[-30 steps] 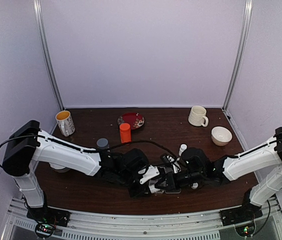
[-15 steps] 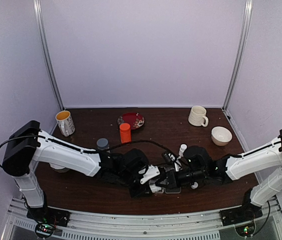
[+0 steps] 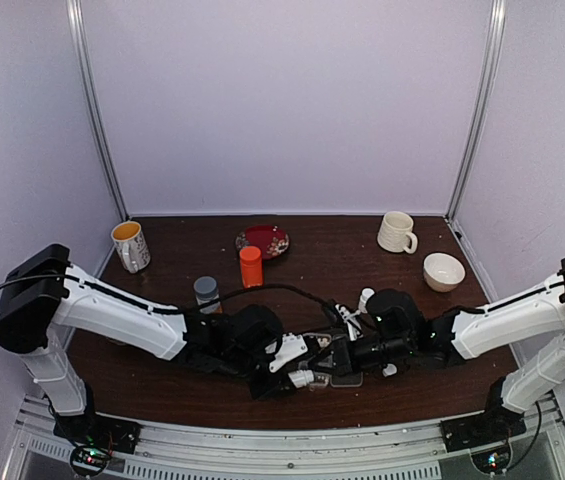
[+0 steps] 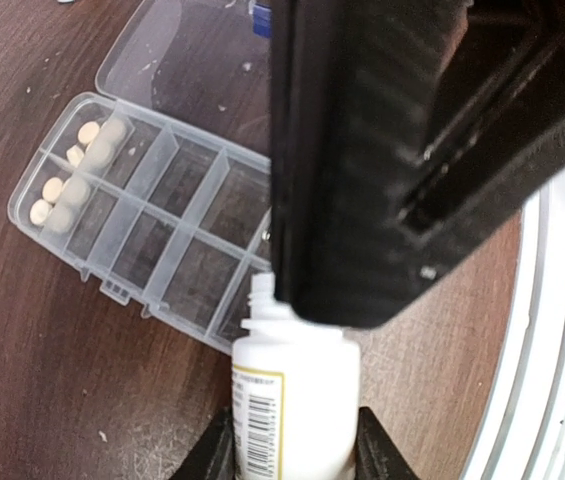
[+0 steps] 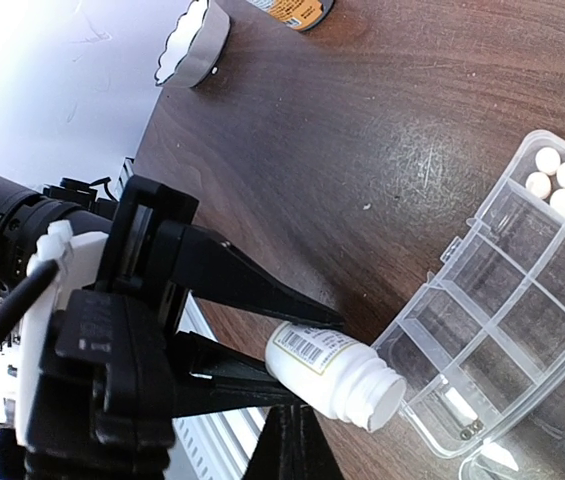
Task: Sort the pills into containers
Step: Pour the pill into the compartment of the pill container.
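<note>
My left gripper (image 4: 292, 452) is shut on a small white bottle (image 4: 292, 400) with no cap, tilted so its open mouth hangs over the near edge of the clear organiser box (image 4: 152, 230). In the right wrist view the bottle (image 5: 337, 370) points at a corner container (image 5: 457, 405) holding no pills. Several pills (image 4: 72, 170) lie in the containers at the box's far end, also visible as pills (image 5: 552, 180). My right gripper (image 5: 297, 440) is shut and empty, just beside the bottle. From above, both grippers meet over the box (image 3: 347, 378).
An orange bottle (image 3: 251, 266), a grey-capped bottle (image 3: 206, 292) and a small white bottle (image 3: 366, 298) stand behind the arms. A red plate (image 3: 263, 240), yellow mug (image 3: 130, 246), cream mug (image 3: 396, 232) and white bowl (image 3: 443, 271) sit further back. The box's lid (image 4: 182, 50) lies open.
The left arm has shifted a little left and toward the near edge, carrying the bottle. The right gripper has risen a little. The box has stayed put.
</note>
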